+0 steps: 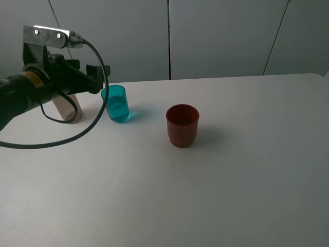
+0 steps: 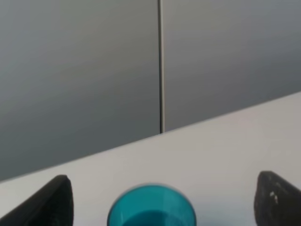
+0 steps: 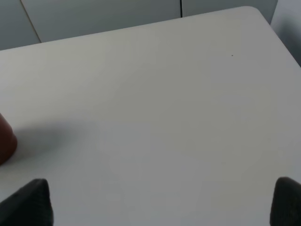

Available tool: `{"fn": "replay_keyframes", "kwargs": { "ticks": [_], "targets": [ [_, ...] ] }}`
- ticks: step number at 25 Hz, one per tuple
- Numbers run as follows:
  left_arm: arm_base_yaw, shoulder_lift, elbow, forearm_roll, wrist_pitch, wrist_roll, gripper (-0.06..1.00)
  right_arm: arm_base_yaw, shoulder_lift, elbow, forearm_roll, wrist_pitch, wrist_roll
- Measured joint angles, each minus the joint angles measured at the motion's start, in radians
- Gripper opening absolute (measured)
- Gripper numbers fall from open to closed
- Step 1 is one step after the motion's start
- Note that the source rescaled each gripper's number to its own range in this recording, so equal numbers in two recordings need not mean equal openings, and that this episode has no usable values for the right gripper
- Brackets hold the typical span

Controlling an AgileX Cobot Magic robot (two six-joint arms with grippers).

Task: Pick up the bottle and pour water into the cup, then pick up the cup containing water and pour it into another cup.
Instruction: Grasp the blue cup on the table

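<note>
My left gripper (image 2: 165,193) stands wide open, fingers (image 2: 51,202) still above and short of the small translucent teal plastic tumbler (image 2: 151,209) (apparently holding water). I judge an off-centre closure could tip it, spilling short of the opaque dark-red plastic cup (image 1: 182,125).

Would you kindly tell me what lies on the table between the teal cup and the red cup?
Nothing: the exterior high view shows only bare white table between the teal cup and the red cup.
</note>
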Motion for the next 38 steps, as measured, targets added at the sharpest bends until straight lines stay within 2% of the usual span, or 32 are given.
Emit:
{"fn": "replay_keyframes", "kwargs": {
  "ticks": [2, 7, 11, 14, 18, 24, 38],
  "targets": [
    [0.000, 0.055, 0.016, -0.007, -0.010, 0.000, 0.93, 0.000, 0.000, 0.000, 0.000, 0.000, 0.000],
    [-0.002, 0.185, 0.016, 0.019, -0.038, -0.075, 0.93, 0.000, 0.000, 0.000, 0.000, 0.000, 0.000],
    [-0.002, 0.263, 0.016, 0.026, -0.068, -0.072, 0.93, 0.000, 0.000, 0.000, 0.000, 0.000, 0.000],
    [-0.002, 0.321, 0.016, 0.026, -0.149, -0.065, 0.93, 0.000, 0.000, 0.000, 0.000, 0.000, 0.000],
    [-0.002, 0.415, 0.010, 0.012, -0.306, -0.040, 0.93, 0.000, 0.000, 0.000, 0.000, 0.000, 0.000],
    [-0.002, 0.513, -0.032, -0.016, -0.422, -0.035, 0.93, 0.000, 0.000, 0.000, 0.000, 0.000, 0.000],
    [-0.002, 0.621, -0.181, 0.011, -0.457, 0.025, 0.93, 0.000, 0.000, 0.000, 0.000, 0.000, 0.002]
  ]
}}
